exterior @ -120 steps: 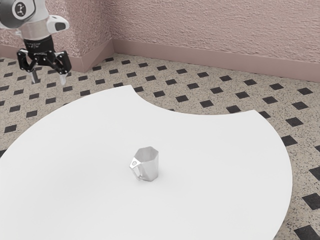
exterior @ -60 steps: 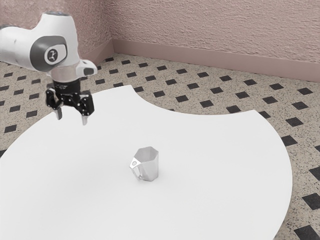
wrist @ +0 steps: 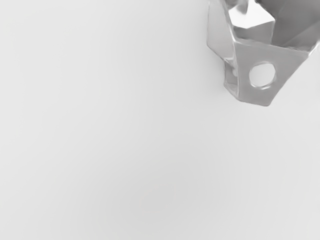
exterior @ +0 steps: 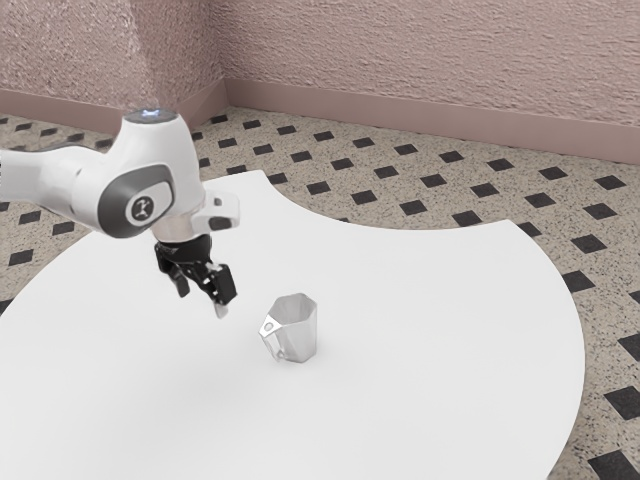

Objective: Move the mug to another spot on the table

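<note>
A small silver faceted mug (exterior: 291, 327) stands upright near the middle of the round white table (exterior: 430, 330), its handle turned toward the table's front. My black gripper (exterior: 202, 297) hangs open just above the tabletop, a short way to the exterior view's left of the mug, with nothing between its fingers. In the wrist view the mug (wrist: 260, 50) lies off to one side of my hand, its handle with a round hole facing the camera, over bare white table (wrist: 125, 150).
The table has a curved notch at its back edge (exterior: 300, 205). Beyond it lie a tiled floor (exterior: 420, 170) and a pink wall (exterior: 420, 50). My white arm (exterior: 120, 190) reaches in over the table's left part.
My arm has swung down and toward the exterior view's right, from beyond the table's back-left edge to just beside the mug. The mug has not moved.
</note>
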`<state>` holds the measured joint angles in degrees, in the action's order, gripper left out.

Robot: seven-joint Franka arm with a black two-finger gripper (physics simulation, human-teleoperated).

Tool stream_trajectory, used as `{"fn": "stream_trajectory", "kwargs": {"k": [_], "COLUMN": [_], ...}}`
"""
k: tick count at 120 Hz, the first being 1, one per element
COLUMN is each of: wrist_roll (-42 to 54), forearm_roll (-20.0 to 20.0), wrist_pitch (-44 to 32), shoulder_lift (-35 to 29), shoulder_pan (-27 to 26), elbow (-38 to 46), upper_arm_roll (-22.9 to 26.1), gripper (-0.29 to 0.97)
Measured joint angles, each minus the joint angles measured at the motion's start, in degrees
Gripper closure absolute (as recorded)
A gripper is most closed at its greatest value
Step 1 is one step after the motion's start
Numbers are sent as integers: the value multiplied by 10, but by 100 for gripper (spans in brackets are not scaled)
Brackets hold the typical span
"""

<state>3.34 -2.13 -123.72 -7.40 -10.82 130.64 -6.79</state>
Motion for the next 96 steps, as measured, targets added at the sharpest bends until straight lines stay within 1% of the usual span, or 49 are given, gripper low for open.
{"fn": "stream_trajectory", "kwargs": {"k": [9, 25, 45, 65, 84, 96], "wrist_roll": [13, 33, 52, 66, 80, 98], "forearm_roll": [13, 49, 79, 134, 162, 191], "wrist_pitch": [-28, -79, -126, -155, -180, -200], "shoulder_lift": [3, 5, 26, 40, 60, 73], "shoulder_pan": [0, -6, -4, -10, -4, 2], "elbow": [15, 48, 55, 55, 55, 55], "upper_arm_roll": [6, 24, 34, 47, 48, 48], "gripper": [1, 1, 1, 1, 1, 1]}}
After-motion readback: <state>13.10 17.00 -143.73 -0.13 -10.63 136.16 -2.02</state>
